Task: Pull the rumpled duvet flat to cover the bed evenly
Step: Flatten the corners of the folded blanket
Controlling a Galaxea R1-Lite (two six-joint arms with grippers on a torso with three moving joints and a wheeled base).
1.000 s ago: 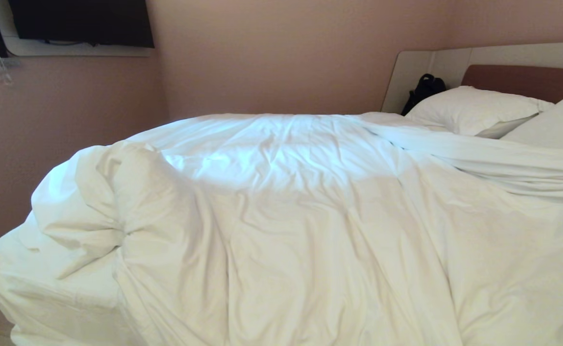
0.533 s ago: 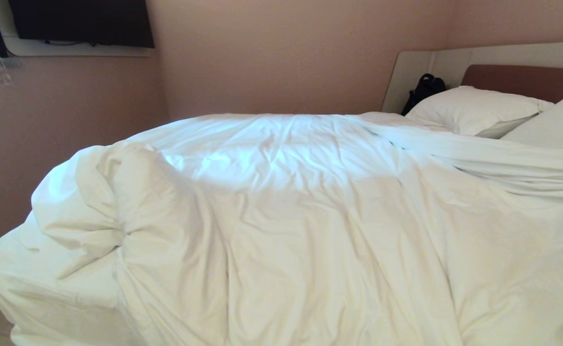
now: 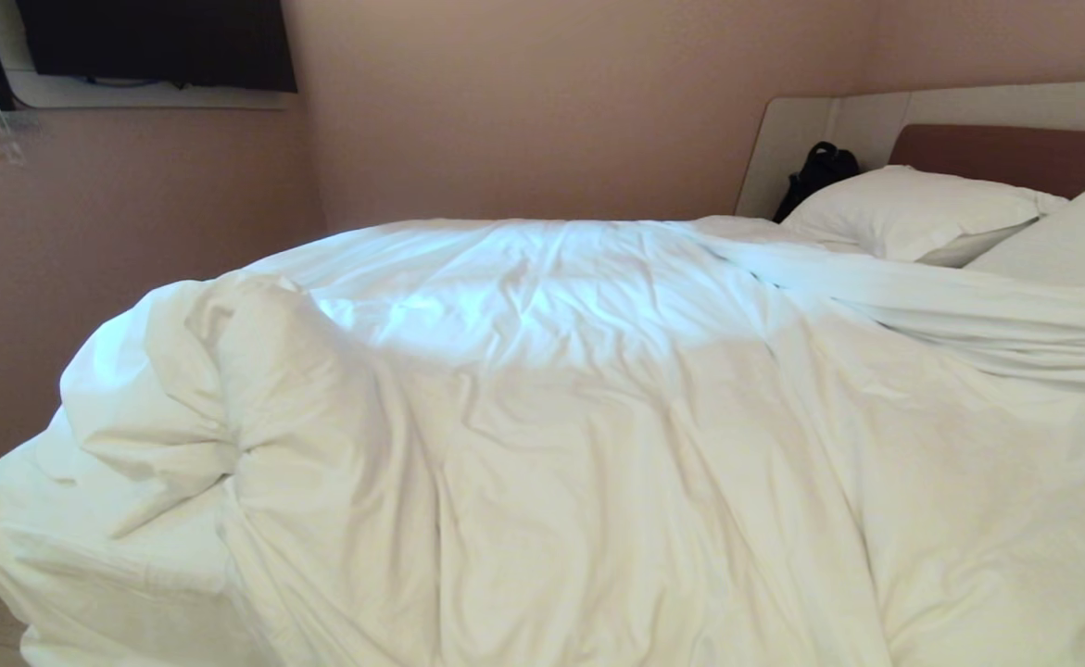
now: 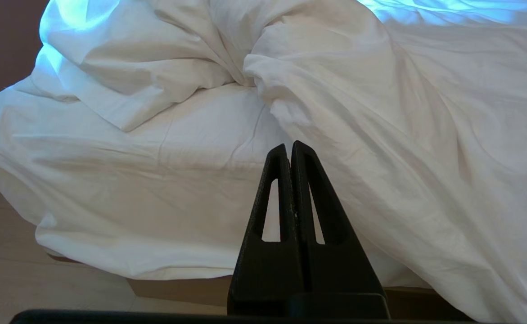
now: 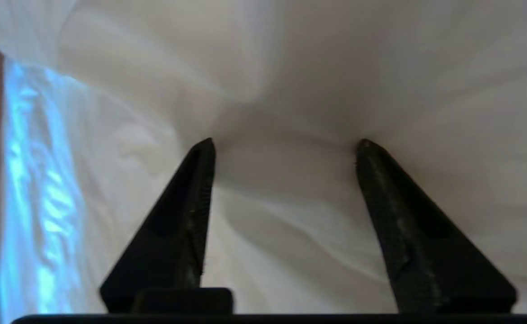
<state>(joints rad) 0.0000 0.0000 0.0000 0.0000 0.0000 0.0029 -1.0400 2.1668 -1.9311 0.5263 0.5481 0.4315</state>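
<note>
Right gripper (image 5: pixel 286 144) stands with jaws spread, empty, tips against the duvet (image 5: pixel 290 76) directly ahead — closing here risks pinching only the thin cover, which would slip under a pull. Left gripper (image 4: pixel 291 148) is clenched on nothing, the bunched fold beyond it on the bed (image 4: pixel 173 135). Head view matches a second ago — neither arm visible, duvet unmoved.
</note>
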